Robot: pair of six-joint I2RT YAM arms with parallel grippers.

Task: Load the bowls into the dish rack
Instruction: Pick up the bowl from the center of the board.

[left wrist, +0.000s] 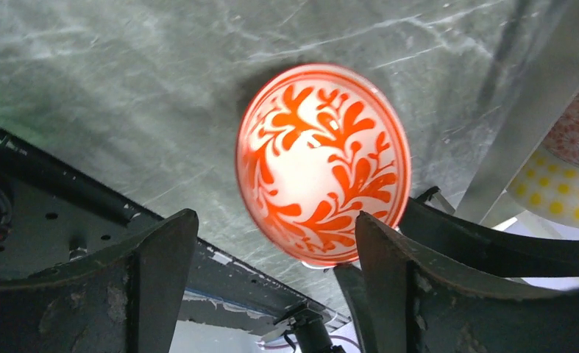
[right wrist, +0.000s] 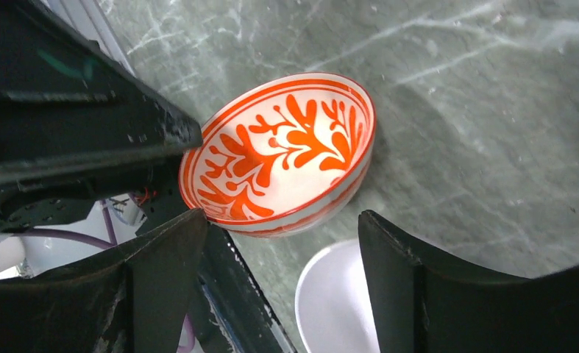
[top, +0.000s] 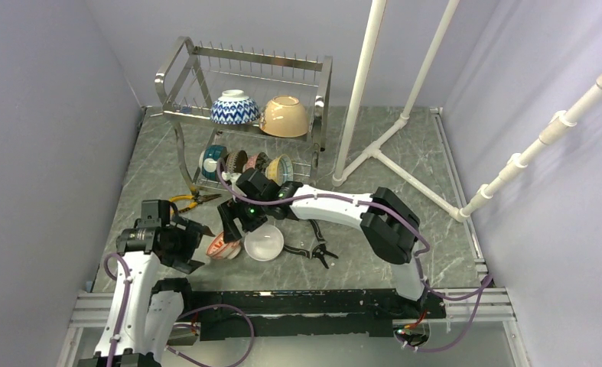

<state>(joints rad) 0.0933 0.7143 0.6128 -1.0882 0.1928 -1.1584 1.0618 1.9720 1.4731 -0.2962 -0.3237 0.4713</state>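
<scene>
A red-patterned bowl (top: 221, 247) sits on the table beside a plain white bowl (top: 264, 242). My left gripper (top: 196, 248) is open just left of the red bowl; in the left wrist view the bowl (left wrist: 323, 162) lies just beyond the open gripper (left wrist: 271, 243). My right gripper (top: 233, 228) is open above both bowls; its view shows the red bowl (right wrist: 279, 154) and the white bowl (right wrist: 338, 301) below the open gripper (right wrist: 282, 243). The dish rack (top: 177, 76) holds a blue-white zigzag bowl (top: 234, 107) and a tan bowl (top: 285, 116) on top, and a teal bowl (top: 212, 159) with several patterned ones below.
Yellow-handled pliers (top: 190, 200) lie in front of the rack's left front leg. Black pliers (top: 317, 251) lie right of the white bowl. A white pipe frame (top: 374, 153) stands at the back right. A rack leg (left wrist: 536, 110) and a yellow-dotted bowl (left wrist: 558, 191) show in the left wrist view.
</scene>
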